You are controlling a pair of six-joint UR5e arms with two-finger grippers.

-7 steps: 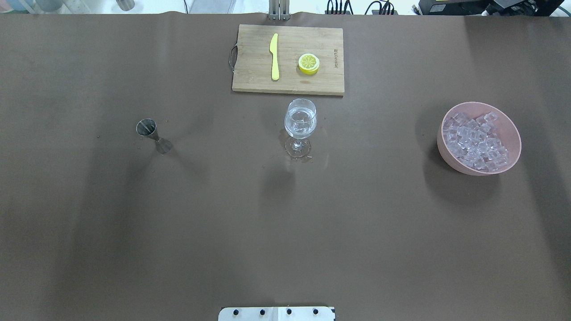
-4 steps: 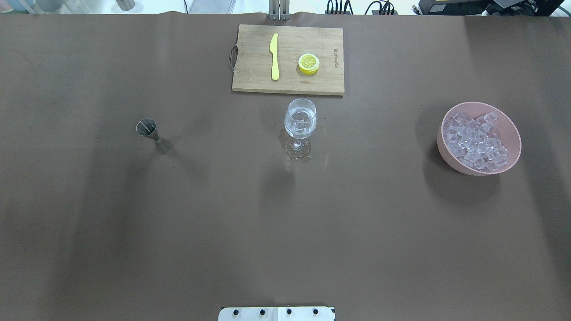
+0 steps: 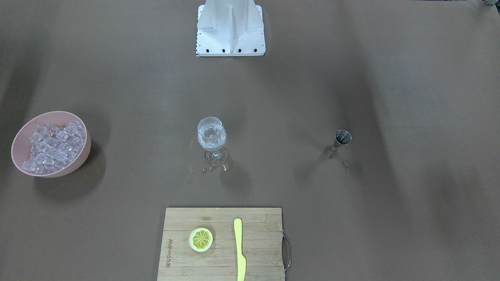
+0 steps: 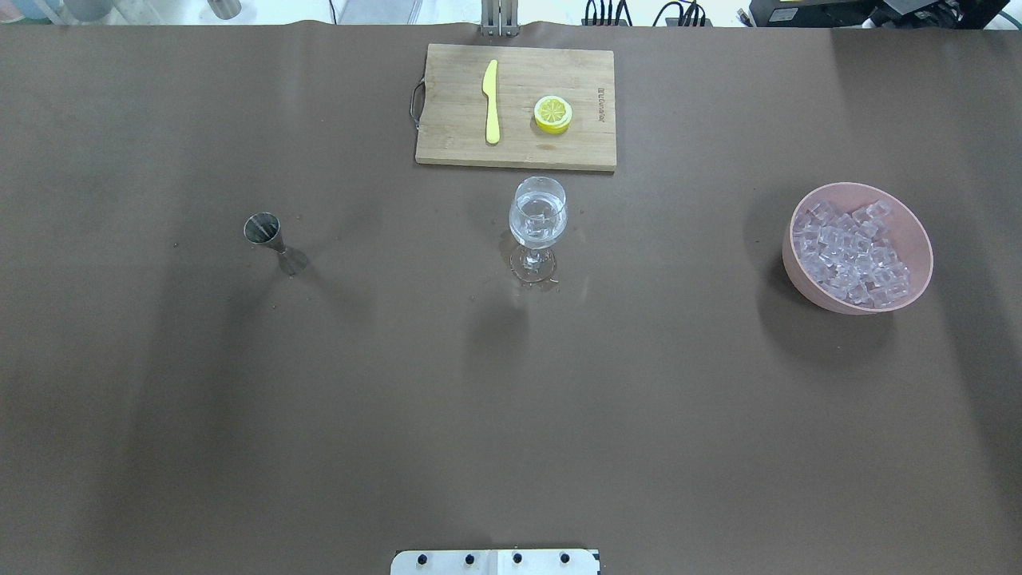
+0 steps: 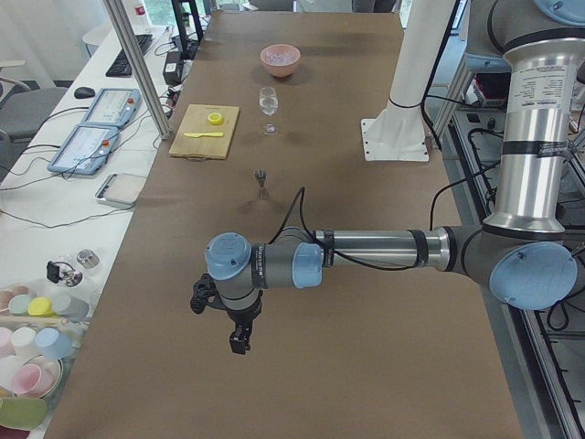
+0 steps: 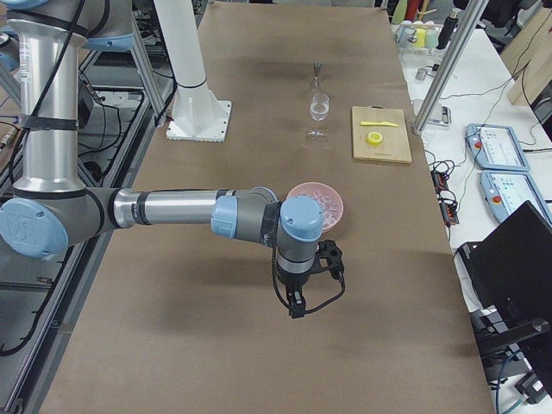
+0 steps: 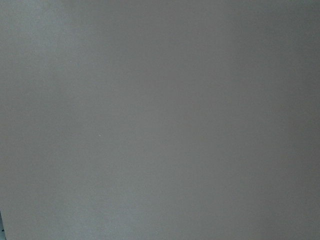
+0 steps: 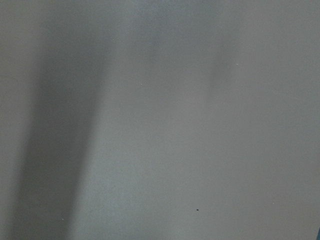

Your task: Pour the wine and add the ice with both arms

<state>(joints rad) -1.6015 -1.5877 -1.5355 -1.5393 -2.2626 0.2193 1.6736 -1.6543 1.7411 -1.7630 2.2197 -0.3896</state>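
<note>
A: Front view: the glass (image 3: 212,134) stands mid-bench holding the wine (image 3: 211,143) and what looks like a cube. The ice (image 3: 50,146) heaps in the pink bowl (image 3: 86,152), well apart.
B: Overhead agrees (the measuring cup (image 4: 262,228) stands upright, alone). Both steps look done, I judge.
A: Left side: the left pincer (image 5: 239,344) hangs over bare bench; wide or narrow, I cannot tell.
B: Right side, likewise the right pincer (image 6: 296,310). Wrist cameras show only bench. Next move: none needed, bar keeping clear of the glass.
</note>
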